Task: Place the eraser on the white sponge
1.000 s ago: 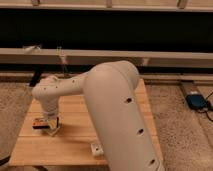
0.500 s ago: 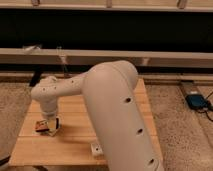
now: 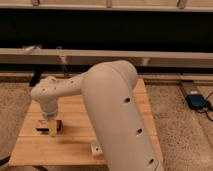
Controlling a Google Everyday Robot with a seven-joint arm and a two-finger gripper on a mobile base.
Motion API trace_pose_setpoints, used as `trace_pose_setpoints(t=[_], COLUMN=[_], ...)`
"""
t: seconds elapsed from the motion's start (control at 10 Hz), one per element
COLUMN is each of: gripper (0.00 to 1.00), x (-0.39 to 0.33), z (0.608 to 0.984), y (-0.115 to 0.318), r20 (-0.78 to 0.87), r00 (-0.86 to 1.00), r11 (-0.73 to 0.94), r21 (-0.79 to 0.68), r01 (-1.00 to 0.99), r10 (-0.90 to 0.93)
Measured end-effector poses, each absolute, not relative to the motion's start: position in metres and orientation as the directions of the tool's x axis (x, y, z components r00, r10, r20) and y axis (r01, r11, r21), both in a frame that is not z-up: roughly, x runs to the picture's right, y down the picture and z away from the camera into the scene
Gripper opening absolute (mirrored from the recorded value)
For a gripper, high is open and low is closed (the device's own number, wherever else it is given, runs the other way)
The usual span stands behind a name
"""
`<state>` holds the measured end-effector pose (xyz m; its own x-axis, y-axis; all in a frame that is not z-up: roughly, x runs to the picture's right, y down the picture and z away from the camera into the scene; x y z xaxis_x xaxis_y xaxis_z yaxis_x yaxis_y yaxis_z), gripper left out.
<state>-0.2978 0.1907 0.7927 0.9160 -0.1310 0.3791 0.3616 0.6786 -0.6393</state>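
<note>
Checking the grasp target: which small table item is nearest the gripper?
The dark red-brown eraser, right at the gripper; the white sponge lies apart at the front.

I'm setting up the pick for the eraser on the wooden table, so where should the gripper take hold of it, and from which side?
Probably from straight above, closing across the short width of the eraser. It lies flat and low on the table, so its side edges are the only faces to pinch. The gripper is already right over it, hiding its right part, so the exact edges are hard to judge.
</note>
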Motion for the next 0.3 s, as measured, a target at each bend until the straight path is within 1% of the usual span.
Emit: trace_pose_setpoints(t=[0.3], gripper=[0.80], x=[-0.2989], z=[0.7927], y=[0.1900], r20=[0.380], r00=[0.916], r11=[0.681], r21=[-0.637], r01=[0.361], r10=[-0.130])
